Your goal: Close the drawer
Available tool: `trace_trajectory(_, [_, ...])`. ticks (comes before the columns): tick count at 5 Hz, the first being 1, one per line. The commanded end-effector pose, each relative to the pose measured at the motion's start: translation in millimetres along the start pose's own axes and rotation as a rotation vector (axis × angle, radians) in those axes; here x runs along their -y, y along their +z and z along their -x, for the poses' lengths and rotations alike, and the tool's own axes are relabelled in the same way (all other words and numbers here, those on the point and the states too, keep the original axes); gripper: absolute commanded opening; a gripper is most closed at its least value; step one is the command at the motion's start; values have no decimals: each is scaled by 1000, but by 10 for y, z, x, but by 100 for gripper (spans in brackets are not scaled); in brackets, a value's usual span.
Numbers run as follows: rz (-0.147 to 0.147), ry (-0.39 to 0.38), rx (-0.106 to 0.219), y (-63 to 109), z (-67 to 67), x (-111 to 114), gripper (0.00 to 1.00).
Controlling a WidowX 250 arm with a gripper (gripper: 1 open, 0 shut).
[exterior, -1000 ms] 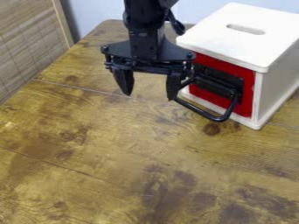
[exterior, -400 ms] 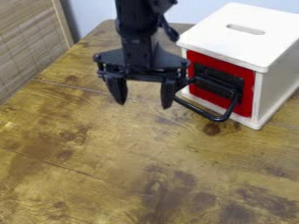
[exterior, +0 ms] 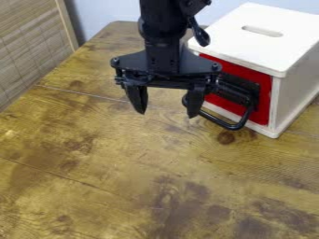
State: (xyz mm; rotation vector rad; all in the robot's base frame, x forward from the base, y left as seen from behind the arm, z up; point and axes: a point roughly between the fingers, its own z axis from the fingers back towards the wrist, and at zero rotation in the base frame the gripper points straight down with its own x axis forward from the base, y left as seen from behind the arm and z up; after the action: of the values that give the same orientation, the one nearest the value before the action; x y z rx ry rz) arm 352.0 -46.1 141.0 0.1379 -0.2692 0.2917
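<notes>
red-fronted drawer (exterior: pixel 232 91) with black panel and big black loop handle (exterior: pixel 225 117) sits in a white cabinet (exterior: pixel 268 51); gripper (exterior: pixel 166 101) hangs beside it, released, fingers spread

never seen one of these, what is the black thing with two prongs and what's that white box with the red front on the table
There is one view here, from a camera looking down at a wooden table from the front.

The black thing is the end of a robot arm. Its grasping part, the tool, has two fingers pointing down at the table. They stand wide apart and hold nothing.

The white box is a small cabinet standing on the table. The red front belongs to its drawer, which has a black panel and a large black loop handle hanging out in front. The tool hangs just in front of that drawer, beside the handle. I cannot tell from this view whether it touches the handle.

Nothing else lies on the table.
</notes>
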Motion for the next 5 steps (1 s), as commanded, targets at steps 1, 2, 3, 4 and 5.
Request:
trace_trajectory(1, [21,20,70,183,-37,-78,100])
trace_trajectory(2, [3,73,63,144,-96,-236,100])
trace_trajectory(3, [-13,130,56,109,-149,-371,100])
trace_trajectory(4, [4,128,42,153,-168,-395,100])
trace_trajectory(5, [28,100,41,202,-207,-260,100])
